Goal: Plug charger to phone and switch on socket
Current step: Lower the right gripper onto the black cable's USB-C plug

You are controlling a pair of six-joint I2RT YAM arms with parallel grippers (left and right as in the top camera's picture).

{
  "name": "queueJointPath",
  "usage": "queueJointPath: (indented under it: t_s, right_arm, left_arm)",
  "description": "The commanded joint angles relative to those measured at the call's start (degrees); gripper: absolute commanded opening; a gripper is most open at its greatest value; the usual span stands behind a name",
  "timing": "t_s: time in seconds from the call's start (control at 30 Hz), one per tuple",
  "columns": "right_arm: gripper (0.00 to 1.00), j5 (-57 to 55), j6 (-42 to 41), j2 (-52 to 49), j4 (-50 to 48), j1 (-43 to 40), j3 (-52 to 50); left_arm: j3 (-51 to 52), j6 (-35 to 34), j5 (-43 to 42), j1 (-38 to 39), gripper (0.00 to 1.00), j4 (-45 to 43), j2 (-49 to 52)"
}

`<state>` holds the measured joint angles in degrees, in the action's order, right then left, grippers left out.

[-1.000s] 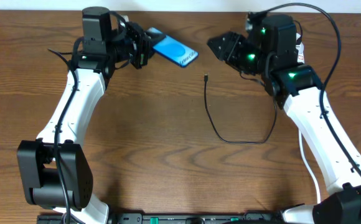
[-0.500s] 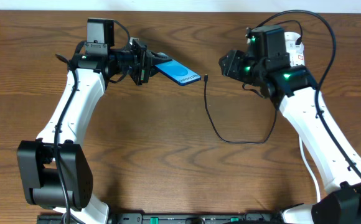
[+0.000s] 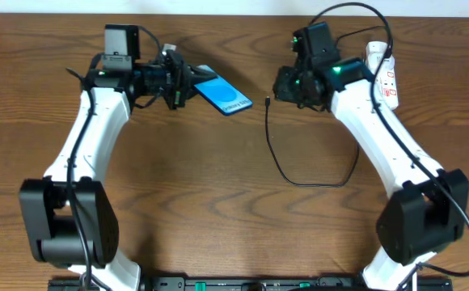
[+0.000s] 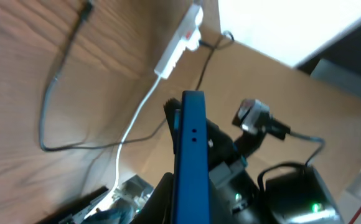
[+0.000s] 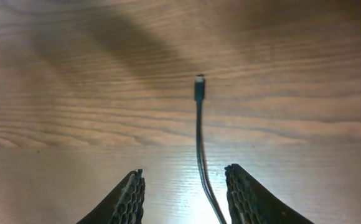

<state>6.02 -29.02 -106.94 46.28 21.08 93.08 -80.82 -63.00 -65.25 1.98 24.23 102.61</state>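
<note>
Left tool (image 3: 178, 81) is clenched on the phone (image 3: 223, 95), gripping one short end so that the rest of the handset juts out toward the middle of the tabletop (image 3: 178, 202). From overhead the blue screen faces up, with the lettering at the free end. In the left wrist view the phone (image 4: 190, 155) shows edge-on, a blue strip rising straight out of that tool (image 4: 190, 208).

The right tool (image 3: 287, 85) hangs over the tabletop just beside the charger's free end, its jaws released and apart. Its own camera shows the right tool (image 5: 190, 199) with one finger (image 5: 131, 198) on each side of the charger (image 5: 199, 130), touching neither. The connector tip (image 5: 200, 87) lies flat on the wood ahead of the fingers.

From overhead the charger (image 3: 311, 185) runs down from the connector tip (image 3: 267, 100), loops across the wood and climbs back toward the right arm. The tip sits near the phone's free corner, with a small gap between them.

The socket (image 3: 384, 69) lies at the far right edge of the tabletop, behind the right arm, red switches up. In the left wrist view the socket (image 4: 179, 40) trails its white cord (image 4: 131, 124), which crosses the dark charger (image 4: 55, 81).
</note>
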Motion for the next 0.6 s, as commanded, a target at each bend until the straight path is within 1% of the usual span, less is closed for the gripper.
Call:
queueJointPath:
  t_s: [0.0, 0.07, 0.23, 0.27, 0.37, 0.57]
  right_arm:
    - [0.39, -2.25, 1.2, -3.17, -0.68, 1.95, 1.44]
    - [0.39, -3.19, 1.16, -4.81, -1.53, 2.58, 1.44]
    - [0.39, -5.51, 0.81, -9.03, -3.37, 2.89, 1.44]
    - [0.38, -6.12, 0.81, -10.01, -3.76, 2.93, 1.44]
    - [0.38, -6.32, 0.76, -11.98, -5.03, 2.93, 1.46]
    - [0.38, -7.39, 0.37, -15.3, -7.96, 2.91, 1.44]
  left_arm:
    - [-1.81, 0.87, -3.08, -2.38, 0.07, -0.63, 4.48]
    - [-1.81, 0.83, -6.8, -3.37, 0.07, -2.62, 6.84]
    - [-1.81, 0.63, -19.96, -4.87, 0.07, -8.2, 12.57]
    - [-1.81, 0.7, -21.35, -4.85, 0.07, -8.57, 13.22]
    - [-1.81, 1.75, -22.23, -4.79, 0.07, -8.52, 13.77]
    - [-1.81, 1.7, -22.67, -4.81, 0.07, -10.21, 13.77]
